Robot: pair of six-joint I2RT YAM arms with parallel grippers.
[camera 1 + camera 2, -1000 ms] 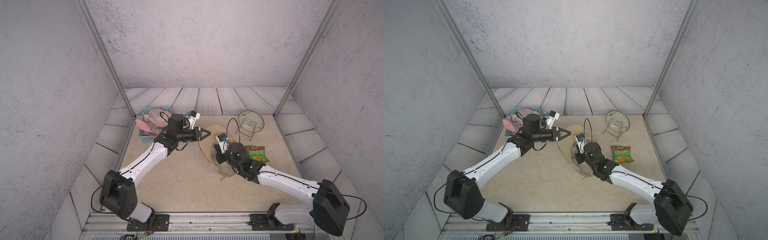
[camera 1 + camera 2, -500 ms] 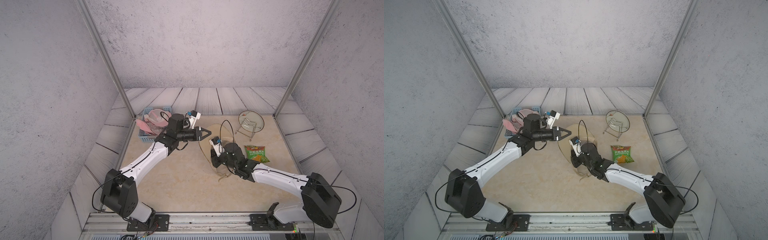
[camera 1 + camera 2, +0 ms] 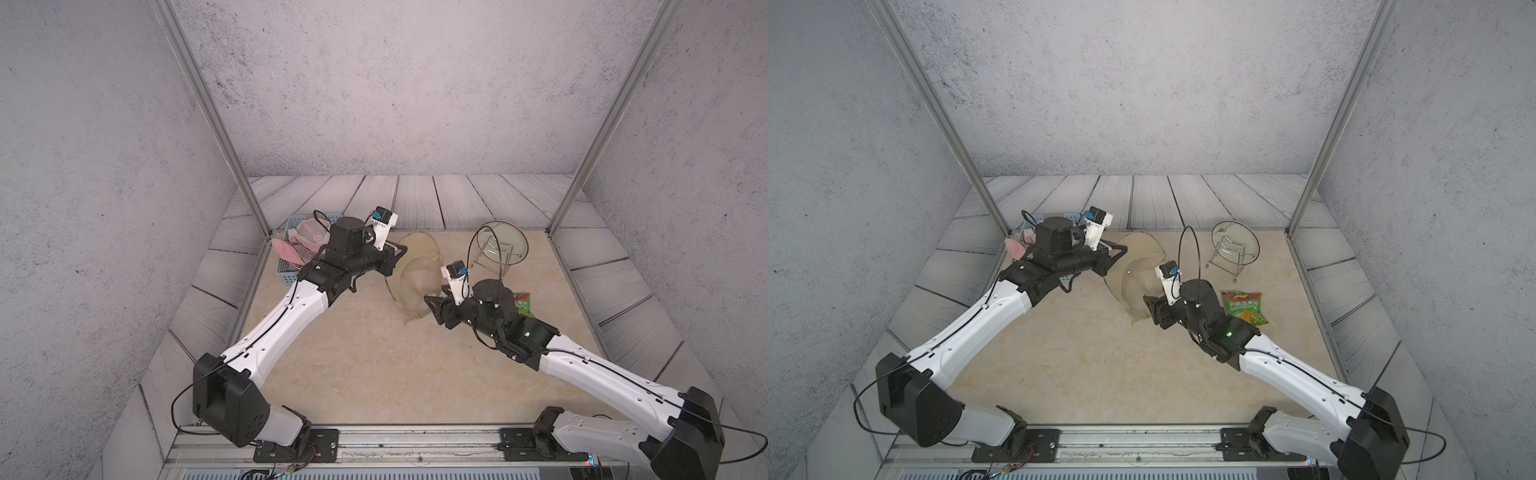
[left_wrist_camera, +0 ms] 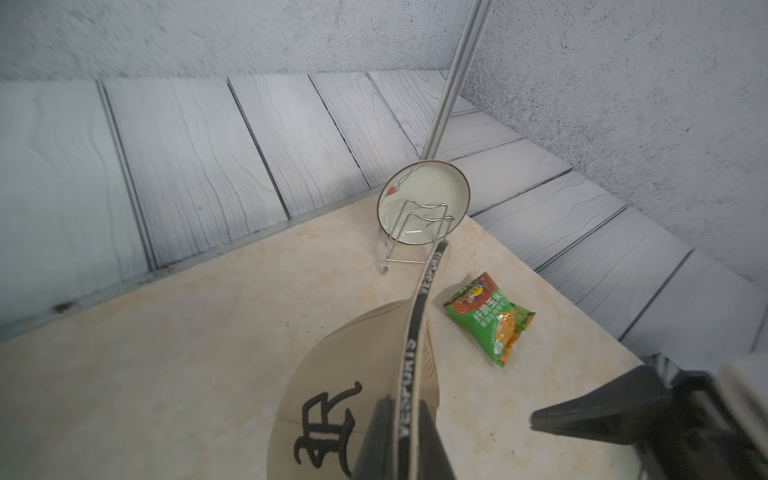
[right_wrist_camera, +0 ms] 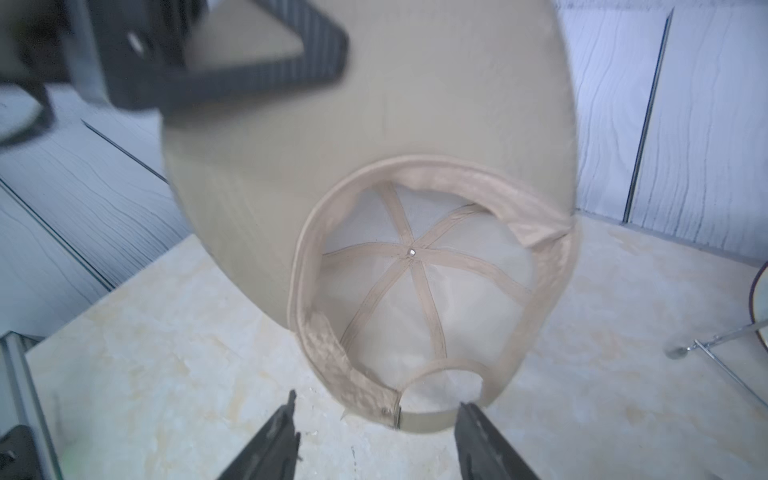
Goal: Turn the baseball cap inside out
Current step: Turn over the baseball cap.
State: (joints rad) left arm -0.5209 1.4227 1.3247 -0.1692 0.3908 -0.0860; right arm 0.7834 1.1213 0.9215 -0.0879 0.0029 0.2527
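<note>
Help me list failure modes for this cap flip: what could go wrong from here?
1. Only the left gripper, shut on the brim, holds the baseball cap; pushing the crown could pull it free.
2. The right gripper is open at the back strap; closing there may catch the strap, not the crown.
3. The snack bag lies beside the right arm and may get swept.

One cap (image 3: 417,270) is showing over the table (image 3: 374,374). One plate (image 4: 424,195) is standing in one rack (image 4: 405,261) near the far right corner; one snack bag (image 4: 490,318) is lying toward the right edge; one basket (image 3: 286,270) is sitting at the far left corner. Two grippers are showing: left gripper (image 4: 404,411), right gripper (image 5: 378,415).
</note>
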